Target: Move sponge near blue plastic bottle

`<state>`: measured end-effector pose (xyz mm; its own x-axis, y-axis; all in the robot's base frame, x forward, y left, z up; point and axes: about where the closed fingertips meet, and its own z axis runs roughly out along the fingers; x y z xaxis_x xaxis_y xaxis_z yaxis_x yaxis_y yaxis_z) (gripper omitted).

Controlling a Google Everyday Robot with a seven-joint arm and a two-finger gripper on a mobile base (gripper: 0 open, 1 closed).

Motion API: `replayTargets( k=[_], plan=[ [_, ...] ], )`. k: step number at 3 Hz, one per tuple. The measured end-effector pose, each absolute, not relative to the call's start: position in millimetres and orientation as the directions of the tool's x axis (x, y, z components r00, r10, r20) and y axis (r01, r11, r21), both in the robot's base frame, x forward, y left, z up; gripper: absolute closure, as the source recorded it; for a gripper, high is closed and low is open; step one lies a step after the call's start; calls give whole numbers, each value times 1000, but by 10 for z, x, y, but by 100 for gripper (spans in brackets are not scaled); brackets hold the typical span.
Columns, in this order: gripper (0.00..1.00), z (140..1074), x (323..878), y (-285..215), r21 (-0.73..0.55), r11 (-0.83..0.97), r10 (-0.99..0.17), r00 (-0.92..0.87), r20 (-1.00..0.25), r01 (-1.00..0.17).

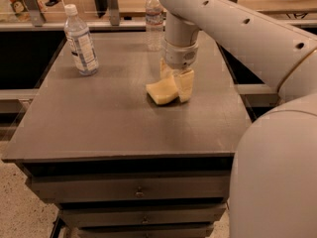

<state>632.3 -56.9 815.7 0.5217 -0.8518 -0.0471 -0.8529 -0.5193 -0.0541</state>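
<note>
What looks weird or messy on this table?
Nothing is spilled or broken. The blue bottle and the other bottle stand upright. Only the sponge seems a bit tipped, right under the gripper, mid-table.

light: dim, warm, from above | shadow: soft, under gripper (174, 83) at middle of table (99, 128) | sheen: faint on tabletop

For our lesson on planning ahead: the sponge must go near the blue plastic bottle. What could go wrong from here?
The gripper is at the sponge on the table. The blue plastic bottle stands upright far-left; arriving too close might topple it. The slim clear bottle stands just behind the arm; a swing could knock it.
</note>
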Motion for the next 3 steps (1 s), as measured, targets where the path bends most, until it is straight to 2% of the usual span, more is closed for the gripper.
replayTargets(
  k=[1, 2, 3],
  plan=[
    [87, 8231, 6323, -569, -54, -519, -852, 522, -47, -853],
    [100, 8220, 6327, -611, -56, -523, -848, 526, -69, -851],
    [100, 8264, 6292, -571, -117, -517, -835, 529, -153, -848]
  ],
)
